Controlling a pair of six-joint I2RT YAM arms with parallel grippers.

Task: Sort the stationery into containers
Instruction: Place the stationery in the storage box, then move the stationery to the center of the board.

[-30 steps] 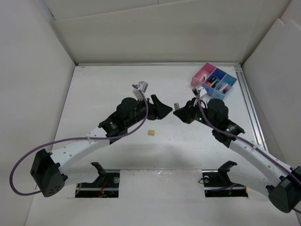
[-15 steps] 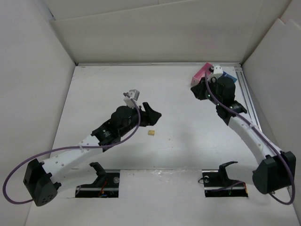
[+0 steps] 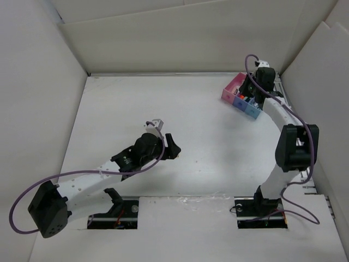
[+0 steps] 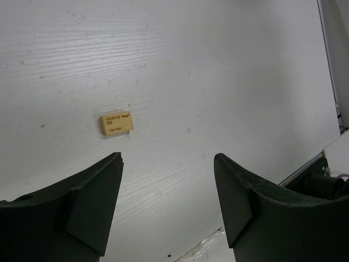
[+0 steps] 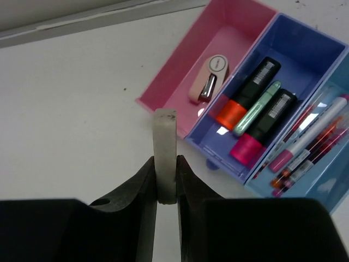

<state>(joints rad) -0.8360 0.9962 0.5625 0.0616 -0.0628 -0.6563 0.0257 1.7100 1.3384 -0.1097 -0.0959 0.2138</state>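
Now, close to you, your left gripper (image 4: 168,161) is spread wide, and the yellow eraser (image 4: 116,123) lies on the table (image 4: 245,65) just ahead, nearer one finger, long side running across. Far off, your right gripper (image 5: 165,166) pinches a white eraser (image 5: 165,136) upright, the pink bin (image 5: 229,33) just ahead to the right.

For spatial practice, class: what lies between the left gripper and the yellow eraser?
Only bare table separates left gripper and eraser; the left wrist view shows it.

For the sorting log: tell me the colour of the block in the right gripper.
Off-white eraser block, clamped in the right gripper; clearest in the right wrist view.
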